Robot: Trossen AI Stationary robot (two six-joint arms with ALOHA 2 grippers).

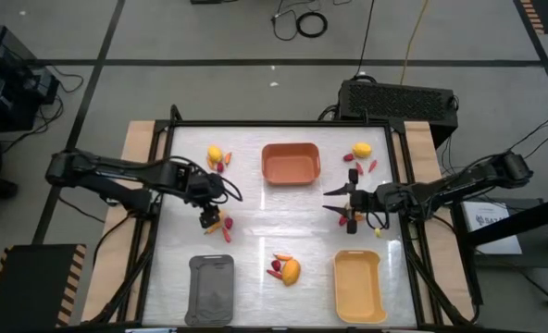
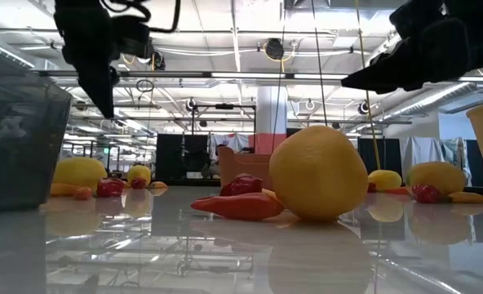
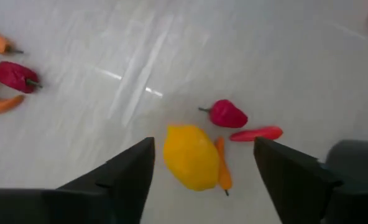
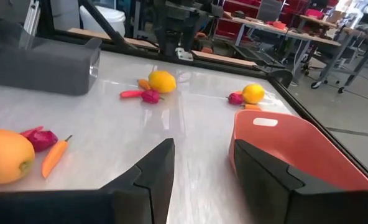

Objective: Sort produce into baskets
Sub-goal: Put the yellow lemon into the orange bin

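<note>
My left gripper (image 1: 209,219) is open, pointing down over a group of produce: a yellow lemon-like fruit (image 3: 192,157), an orange carrot stick (image 3: 222,167), a red berry (image 3: 227,114) and a red stick (image 3: 256,133), all lying on the table. Its fingers stand on either side of the lemon, above it, touching nothing. My right gripper (image 1: 332,202) is open and empty, held level and pointing toward the table's left, beside the orange-brown basket (image 4: 302,149). The dark grey basket (image 1: 211,289) and the pale yellow basket (image 1: 359,285) stand at the near edge.
More produce lies in groups: far left (image 1: 217,157), far right (image 1: 360,153), near centre (image 1: 286,268) and just under my right arm (image 1: 353,223). The orange-brown basket (image 1: 290,163) stands at the far centre. Bare table lies between the groups.
</note>
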